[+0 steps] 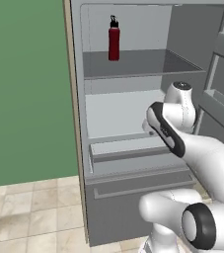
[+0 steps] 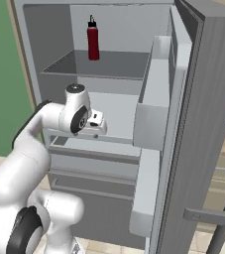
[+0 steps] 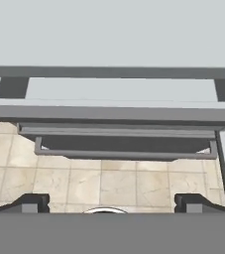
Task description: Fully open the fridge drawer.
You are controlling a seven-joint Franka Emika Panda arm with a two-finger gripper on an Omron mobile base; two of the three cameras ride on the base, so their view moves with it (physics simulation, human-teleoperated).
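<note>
Fingertips [image 3: 34, 202] are sitting at the bottom of the hand view, wide apart, nothing between them; gripper [image 3: 112, 203] is standing open, looking down over the fridge drawer [image 3: 119, 92] toward the tiled floor [image 3: 99, 183]; drawer is showing as a wide shallow light-grey box with a darker grey strip [image 3: 109, 113] running along its front edge, dark gaps at both ends; below it the dark-grey front panel [image 3: 124, 144] with its long bar handle [image 3: 124, 155] is hanging over the tiles.

Left base view: fridge drawer [image 1: 126, 148] is sitting low in the open fridge [image 1: 79, 99], just under the white compartment and above the bar-handled panel [image 1: 133, 207]; it is sticking out only slightly past the fridge frame, so not fully out; red bottle [image 1: 114, 40] is standing upright on the grey shelf [image 1: 143, 64] above.

Right base view: arm is rising from lower left, elbow bending up, wrist folding forward; gripper [image 2: 98, 126] is hovering just above the drawer [image 2: 94, 151], left of centre; contact with the drawer cannot be told; fridge door [image 2: 203, 124] is swinging wide open on the right, door bins [image 2: 151, 104] facing the arm; bottle [image 2: 92, 39] is well above the hand.
</note>
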